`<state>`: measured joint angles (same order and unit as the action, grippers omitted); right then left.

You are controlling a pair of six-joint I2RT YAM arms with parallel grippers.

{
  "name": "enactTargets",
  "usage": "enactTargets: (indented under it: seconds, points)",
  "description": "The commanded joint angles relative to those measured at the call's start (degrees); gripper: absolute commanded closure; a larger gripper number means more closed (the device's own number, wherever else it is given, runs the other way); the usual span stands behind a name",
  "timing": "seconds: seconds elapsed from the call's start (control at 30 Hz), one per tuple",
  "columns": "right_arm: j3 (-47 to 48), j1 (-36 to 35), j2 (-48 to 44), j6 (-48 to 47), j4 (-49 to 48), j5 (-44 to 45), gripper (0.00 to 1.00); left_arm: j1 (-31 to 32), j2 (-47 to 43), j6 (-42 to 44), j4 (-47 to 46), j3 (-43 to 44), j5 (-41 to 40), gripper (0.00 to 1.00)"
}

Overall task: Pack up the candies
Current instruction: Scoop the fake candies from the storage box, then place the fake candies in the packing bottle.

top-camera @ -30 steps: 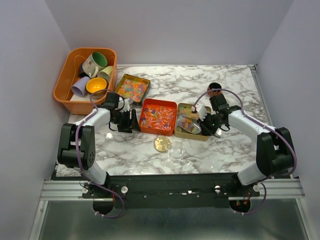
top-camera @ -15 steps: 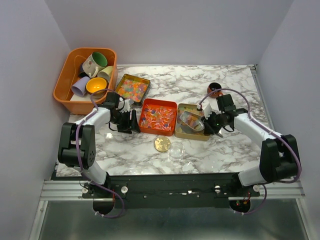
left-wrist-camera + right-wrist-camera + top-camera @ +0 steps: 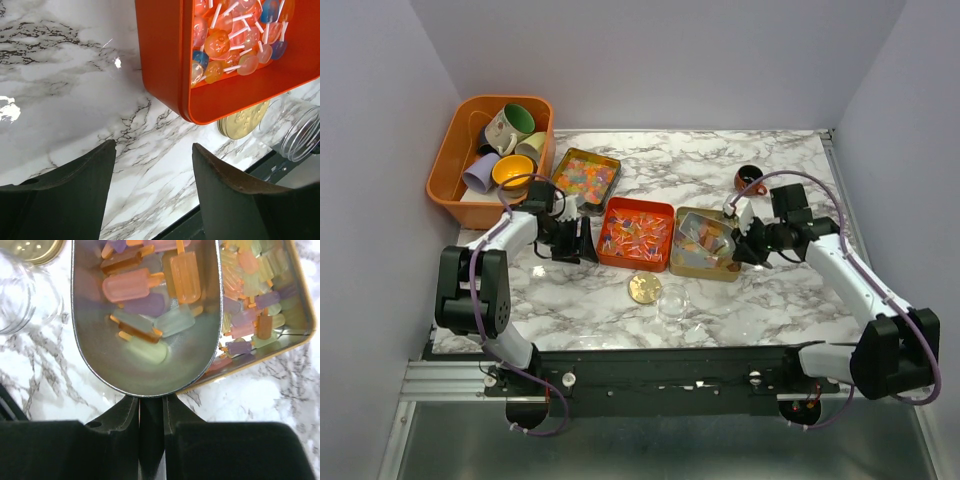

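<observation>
- Your right gripper (image 3: 151, 407) is clamped tight on the handle of the metal scoop (image 3: 145, 365), at the bottom centre of the right wrist view.
- The scoop carries a load of popsicle-shaped candies (image 3: 150, 295). More lie in the gold tin (image 3: 306, 315) at the right edge of that view, and the scoop hangs over the tin's left rim.
- The step in hand looks like carrying this load to the clear jar (image 3: 672, 300), lower centre of the overhead view, just right of the gold lid (image 3: 643, 289).
- Next, hold the scoop level, bring its lip over the jar mouth, then tip slowly. The mouth looks narrow against the scoop.
- Your left gripper (image 3: 152, 170) has its jaws apart and holds nothing, beside the orange tray (image 3: 160, 60) of lollipops.
</observation>
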<state>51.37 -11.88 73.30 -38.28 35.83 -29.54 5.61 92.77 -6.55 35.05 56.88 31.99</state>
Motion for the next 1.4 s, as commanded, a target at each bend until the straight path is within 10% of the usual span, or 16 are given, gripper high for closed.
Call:
enactTargets:
  seconds: [0.0, 0.7, 1.37]
  points:
    - [8.03, 0.28, -3.25, -8.55, 12.31, -3.34, 0.99, -0.68, -3.47, -1.62, -2.87, 0.51, 1.5, 0.27]
    - [17.7, -18.43, 1.14, -16.65, 34.83, 19.85, 0.99, -1.91, -24.21, -1.45, -6.92, -6.25, -8.43, 0.01]
    - [20.17, -33.9, 6.24, -13.14, 38.26, 36.3, 0.99, -5.08, -33.53, -3.47, -12.55, -13.2, -9.32, 0.01]
